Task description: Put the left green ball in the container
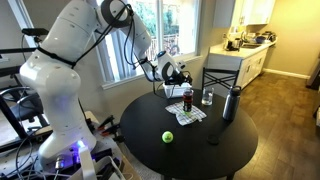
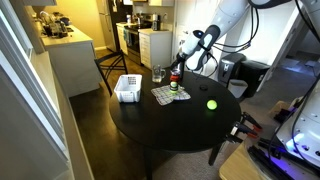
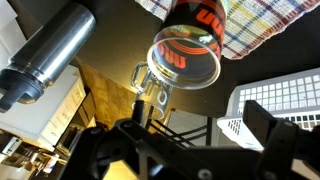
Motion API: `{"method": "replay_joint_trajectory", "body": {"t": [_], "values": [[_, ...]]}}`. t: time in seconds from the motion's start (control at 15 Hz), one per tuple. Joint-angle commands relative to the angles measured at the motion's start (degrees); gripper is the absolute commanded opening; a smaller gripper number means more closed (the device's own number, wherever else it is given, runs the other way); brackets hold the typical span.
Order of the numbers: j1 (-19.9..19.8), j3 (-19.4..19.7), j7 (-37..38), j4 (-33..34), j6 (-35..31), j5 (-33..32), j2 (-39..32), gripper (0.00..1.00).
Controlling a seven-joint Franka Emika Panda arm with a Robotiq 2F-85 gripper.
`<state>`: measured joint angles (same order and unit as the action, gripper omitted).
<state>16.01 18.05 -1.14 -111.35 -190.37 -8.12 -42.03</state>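
Gripper (image 1: 174,77) is held in the air over the far rim of the round black table (image 1: 200,160), at 11 o'clock of the dark red can (image 1: 187,98). In the wrist view the fingers (image 3: 272,120) are seen spread apart, with nothing clamped between them.

Green ball (image 1: 168,137) is seen lying on the bare table top, at 9 o'clock of the table centre in that exterior view and well apart from the gripper. Only one green ball is made out. In an exterior view the white slatted basket (image 2: 127,88) is placed at the table's 10 o'clock edge, with the ball across the table from it at 2–3 o'clock. The basket looks empty.

The can is stood upright on a checkered cloth (image 2: 168,96), with a clear drinking glass (image 2: 158,75) just beside it at 10 o'clock. A dark metal bottle (image 1: 231,103) is stood upright at 3 o'clock of the can. In the wrist view the glass, can, cloth, bottle and a basket corner are all caught beyond the fingers.
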Motion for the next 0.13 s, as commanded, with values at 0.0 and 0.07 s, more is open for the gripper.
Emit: {"method": "replay_joint_trajectory", "body": {"t": [0.0, 0.07], "values": [[-0.32, -0.56, -1.82, -0.03, 0.03, 1.66, 0.06, 1.00], [-0.32, -0.56, -1.82, -0.03, 0.03, 1.66, 0.06, 1.00]]}}
